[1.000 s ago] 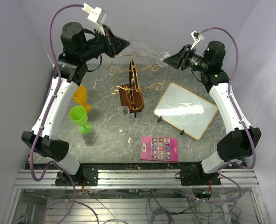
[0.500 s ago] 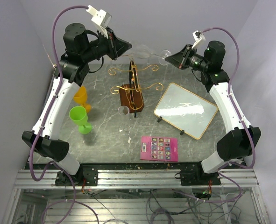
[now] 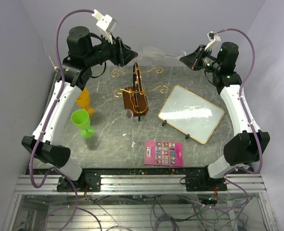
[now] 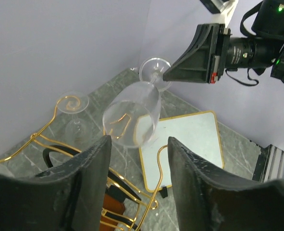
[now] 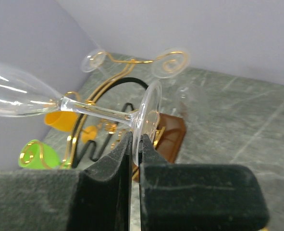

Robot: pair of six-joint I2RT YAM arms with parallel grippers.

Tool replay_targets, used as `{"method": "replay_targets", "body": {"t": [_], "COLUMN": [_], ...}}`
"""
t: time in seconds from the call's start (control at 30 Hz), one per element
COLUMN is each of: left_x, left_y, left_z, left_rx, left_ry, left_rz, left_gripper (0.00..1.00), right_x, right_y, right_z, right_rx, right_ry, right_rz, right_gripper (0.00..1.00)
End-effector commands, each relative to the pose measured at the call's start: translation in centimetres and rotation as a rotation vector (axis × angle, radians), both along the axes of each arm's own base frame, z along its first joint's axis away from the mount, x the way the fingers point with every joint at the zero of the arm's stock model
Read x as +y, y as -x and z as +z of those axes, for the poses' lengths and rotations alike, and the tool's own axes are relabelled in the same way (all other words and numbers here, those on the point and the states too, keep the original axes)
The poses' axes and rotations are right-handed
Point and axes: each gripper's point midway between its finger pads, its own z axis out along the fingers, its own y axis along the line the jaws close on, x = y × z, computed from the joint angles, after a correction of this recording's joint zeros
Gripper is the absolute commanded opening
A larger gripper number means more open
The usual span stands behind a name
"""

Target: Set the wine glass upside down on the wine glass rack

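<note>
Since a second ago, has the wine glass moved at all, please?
Yes, the wine glass shifted rightward, away from the wine glass rack, in the right tool.

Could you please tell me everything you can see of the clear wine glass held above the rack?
The wine glass is clear and empty, with a rounded bowl, thin stem and flat round foot. It lies sideways in the air above the wine glass rack, bowl toward the left arm. The right pincer is shut on the foot's rim; the open left pincer appears clear of the bowl.
</note>
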Motion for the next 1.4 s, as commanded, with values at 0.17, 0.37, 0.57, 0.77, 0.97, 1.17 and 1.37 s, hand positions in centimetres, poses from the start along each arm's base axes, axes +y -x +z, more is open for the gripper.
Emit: {"method": "replay_targets", "body": {"t": [0.17,0.37,0.57,0.77,0.97,1.17,1.37], "left_x": [2.1,3.8,5.1,5.9,7.0,8.3,9.0], "left_y": [1.5,1.5,1.1,0.9,0.3,-0.2,-0.5], "left_z": [-0.4,-1.5,-1.9,-1.8,-2.0,-1.6,-1.4], "left_rx": [-0.098,-0.14,-0.153,-0.167,-0.165,-0.154,-0.154], "left_ry": [-0.131,-0.238,-0.292,-0.322,-0.347,-0.335,-0.326], "left_rz": [0.063,0.122,0.182,0.215,0.274,0.339,0.357], "left_gripper": [0.76,0.9,0.97,1.0,1.0,1.0,1.0], "right_x": [-7.5,-11.6,-14.6,-16.3,-16.0,-13.4,-10.4], "right_y": [-1.2,-1.1,-0.3,0.7,1.0,1.3,1.4], "right_z": [4.0,5.9,7.6,8.3,7.1,5.1,2.8], "right_rx": [-0.201,-0.289,-0.359,-0.414,-0.47,-0.562,-0.659], "right_ry": [0.222,0.448,0.697,0.938,1.127,1.221,1.26], "right_rz": [-0.234,-0.379,-0.454,-0.443,-0.298,-0.041,0.196], "right_gripper": [0.0,0.0,0.0,0.0,0.0,0.0,0.0]}}
